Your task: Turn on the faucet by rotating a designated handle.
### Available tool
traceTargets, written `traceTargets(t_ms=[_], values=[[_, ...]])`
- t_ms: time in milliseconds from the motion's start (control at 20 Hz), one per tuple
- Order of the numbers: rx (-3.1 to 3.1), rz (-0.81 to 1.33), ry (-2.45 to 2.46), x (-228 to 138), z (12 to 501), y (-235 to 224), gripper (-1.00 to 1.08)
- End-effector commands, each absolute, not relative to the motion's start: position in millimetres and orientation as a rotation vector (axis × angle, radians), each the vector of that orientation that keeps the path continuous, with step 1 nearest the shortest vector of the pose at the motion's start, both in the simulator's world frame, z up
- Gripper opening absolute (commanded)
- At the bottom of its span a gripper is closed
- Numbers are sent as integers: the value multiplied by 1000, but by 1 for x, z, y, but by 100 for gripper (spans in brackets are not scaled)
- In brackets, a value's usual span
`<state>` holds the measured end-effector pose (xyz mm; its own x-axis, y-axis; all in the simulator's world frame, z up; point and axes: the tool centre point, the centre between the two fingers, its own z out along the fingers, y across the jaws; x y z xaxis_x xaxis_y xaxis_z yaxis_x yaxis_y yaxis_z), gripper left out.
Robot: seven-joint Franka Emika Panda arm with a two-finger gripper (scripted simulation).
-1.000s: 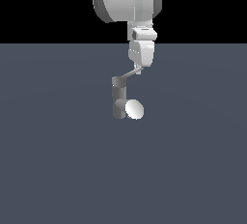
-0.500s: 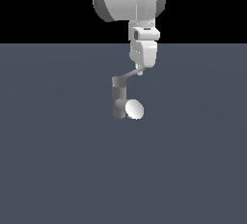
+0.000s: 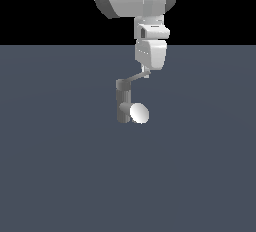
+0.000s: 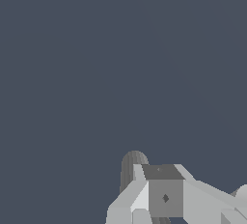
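One pincer (image 3: 147, 74), its opening not discernible, meets the outer tip of the handle (image 3: 137, 79) atop the faucet (image 3: 123, 101) mid-floor; contact step, sideways push likely next.

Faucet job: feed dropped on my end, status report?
Gripper at the handle tip, jaw state unclear. Faucet upright, spout disc facing the exterior camera. Nothing in the way.
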<state>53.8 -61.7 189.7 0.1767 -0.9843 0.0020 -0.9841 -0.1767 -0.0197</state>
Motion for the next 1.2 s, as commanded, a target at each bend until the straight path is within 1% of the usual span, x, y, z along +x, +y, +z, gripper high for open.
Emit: traceTargets(t_ms=[0,200,250,1150], values=[[-2398,1,2030,39,182,-71,-100],[-2398,1,2030,30,182,-73,-100],[-2398,-33,1994,43,195,-62,-100],[-2398,-9,2020,-12,185,-44,-100]])
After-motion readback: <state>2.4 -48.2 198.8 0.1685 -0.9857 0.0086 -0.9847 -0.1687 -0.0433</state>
